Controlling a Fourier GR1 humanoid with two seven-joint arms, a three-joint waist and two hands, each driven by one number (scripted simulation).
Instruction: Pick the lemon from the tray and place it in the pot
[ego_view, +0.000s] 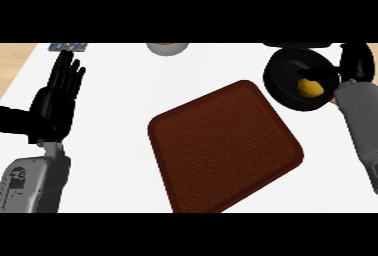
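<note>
One small yellow lemon (311, 88), long axis upright in view, sits in the round black pot (284, 75), under the right hand (356, 62), whose finger state I cannot tell.

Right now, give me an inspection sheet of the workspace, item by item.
Surface: white counter, wood strip at the left edge.
Job's things: brown tray with nothing on it; lemon inside the black pot.
Clutter: grey bowl and a patterned item at the far edge.
Robot hands: left robot hand open, resting at left, fingers up; right robot hand over the pot, fingers unclear.
Cables: nothing seen.
Surroundings: nothing seen.
</note>
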